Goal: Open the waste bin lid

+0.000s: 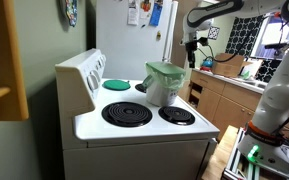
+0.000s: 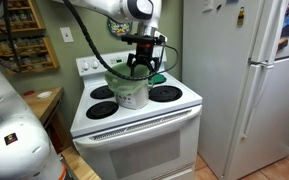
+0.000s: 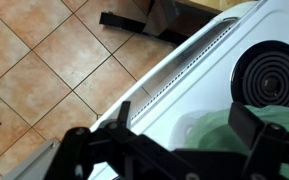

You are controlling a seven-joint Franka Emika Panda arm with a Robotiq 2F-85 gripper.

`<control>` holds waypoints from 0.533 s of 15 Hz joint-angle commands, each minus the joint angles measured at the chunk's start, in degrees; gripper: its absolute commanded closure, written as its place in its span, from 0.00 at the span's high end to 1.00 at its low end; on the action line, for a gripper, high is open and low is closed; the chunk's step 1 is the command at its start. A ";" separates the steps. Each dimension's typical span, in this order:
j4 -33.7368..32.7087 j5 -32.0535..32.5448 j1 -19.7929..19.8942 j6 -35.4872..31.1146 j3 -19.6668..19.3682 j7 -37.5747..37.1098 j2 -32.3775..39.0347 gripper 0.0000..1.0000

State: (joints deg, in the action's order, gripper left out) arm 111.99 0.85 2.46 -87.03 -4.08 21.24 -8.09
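The two dark fingers (image 3: pixel 249 130) are seen spread wide apart in the wrist view, and nothing is pinched between them. In the gap between them a part of the green lid (image 3: pixel 219 125) is shown. It cannot be told from the pictures whether the lid is touched by the fingers or only approached. In an exterior view the gripper (image 2: pixel 142 70) is held pointing down above and off the front side of the waste bin (image 2: pixel 131 93). The bin is placed upright on the white stove (image 2: pixel 134 125), about in the middle of the cooktop, between the coil burners. In an exterior view the lid (image 1: pixel 166 69) appears to be lying down on the green rim of the pale bin (image 1: pixel 164 92). A flat round green disc (image 1: pixel 116 84) is seen on a far burner, left of the bin and apart from it. A black coil burner (image 3: pixel 269 75) is visible to the right in the wrist view, and brown floor tiles (image 3: pixel 44 70) are seen to the left of the stove edge. A white refrigerator (image 2: pixel 239 90) stands to the right of the stove.
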 commanded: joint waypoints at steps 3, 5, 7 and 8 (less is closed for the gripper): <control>0.31 3.25 -4.43 5.65 5.22 -1.55 -2.45 1.00; -0.94 2.52 -4.56 4.94 5.21 -1.77 -1.04 1.00; -0.84 2.80 -5.39 5.76 5.93 -1.78 -1.55 1.00; -0.81 2.85 -5.46 5.85 5.98 -1.77 -1.67 1.00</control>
State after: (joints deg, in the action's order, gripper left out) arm 111.29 3.66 -2.61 -81.29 2.25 19.54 -9.81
